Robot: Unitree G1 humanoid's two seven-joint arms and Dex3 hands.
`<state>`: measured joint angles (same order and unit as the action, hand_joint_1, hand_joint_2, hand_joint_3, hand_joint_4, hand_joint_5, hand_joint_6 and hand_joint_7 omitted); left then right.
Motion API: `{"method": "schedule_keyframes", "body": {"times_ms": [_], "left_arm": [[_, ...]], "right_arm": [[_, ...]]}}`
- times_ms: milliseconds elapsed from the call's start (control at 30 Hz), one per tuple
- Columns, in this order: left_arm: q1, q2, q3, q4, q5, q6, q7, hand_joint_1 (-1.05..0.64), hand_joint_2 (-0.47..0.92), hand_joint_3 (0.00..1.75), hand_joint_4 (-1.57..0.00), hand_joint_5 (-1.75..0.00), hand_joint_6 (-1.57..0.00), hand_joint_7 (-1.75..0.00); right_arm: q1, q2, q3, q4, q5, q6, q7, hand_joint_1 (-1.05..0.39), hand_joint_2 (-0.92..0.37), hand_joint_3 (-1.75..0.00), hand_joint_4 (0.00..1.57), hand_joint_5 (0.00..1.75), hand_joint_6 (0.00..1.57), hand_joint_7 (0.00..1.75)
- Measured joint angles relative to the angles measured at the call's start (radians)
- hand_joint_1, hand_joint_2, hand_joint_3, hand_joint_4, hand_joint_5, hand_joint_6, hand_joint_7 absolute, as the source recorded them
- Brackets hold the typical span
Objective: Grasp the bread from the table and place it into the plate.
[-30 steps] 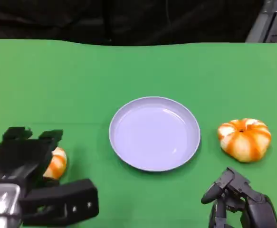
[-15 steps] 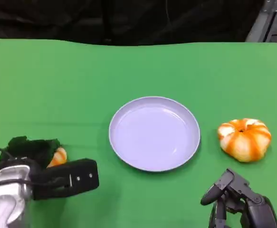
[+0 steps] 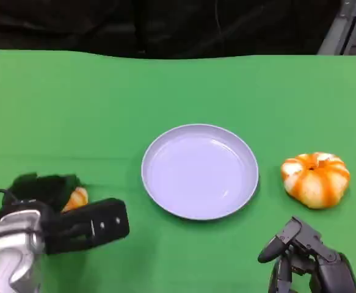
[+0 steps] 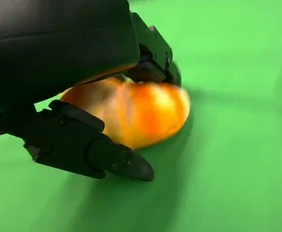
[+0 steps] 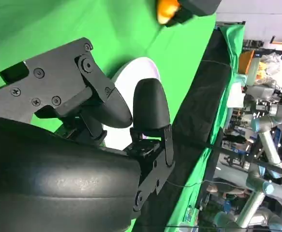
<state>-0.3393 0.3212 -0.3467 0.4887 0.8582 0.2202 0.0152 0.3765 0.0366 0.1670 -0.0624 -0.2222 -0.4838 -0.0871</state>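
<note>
Under the left hand (image 3: 49,210) lies a bread (image 3: 76,199), an orange and cream bun resting on the green table (image 3: 74,110). The left wrist view shows that hand's fingers (image 4: 90,150) still spread around the bread (image 4: 136,116), on either side of it, and closing, so the hand does not grip it yet. To this hand's right, apart from it, sits the pale plate (image 3: 199,171), holding nothing. To the right of the plate, just ahead of the right hand (image 3: 306,259), lies a second bun (image 3: 315,179). The right hand rests near the table's front edge, fingers curled, holding nothing.
</note>
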Motion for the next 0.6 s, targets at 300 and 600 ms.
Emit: {"method": "schedule_keyframes", "body": {"times_ms": [300,600], "left_arm": [[0.032,-0.007,0.014,0.119,-0.022,-0.276,0.594,-0.04,0.70,0.19,-0.97,-1.75,-0.78,-1.75],[0.008,-0.005,-0.001,0.171,-0.024,-0.360,0.722,-0.02,0.13,1.32,-1.05,-1.75,-0.88,-1.68]], "right_arm": [[-0.004,-0.001,-0.001,0.000,-0.002,-0.001,-0.001,-0.19,-0.70,-1.39,0.82,1.75,0.46,1.75],[-0.005,0.000,0.000,0.000,-0.001,-0.001,-0.002,-0.19,-0.70,-1.39,0.83,1.75,0.46,1.75]]}}
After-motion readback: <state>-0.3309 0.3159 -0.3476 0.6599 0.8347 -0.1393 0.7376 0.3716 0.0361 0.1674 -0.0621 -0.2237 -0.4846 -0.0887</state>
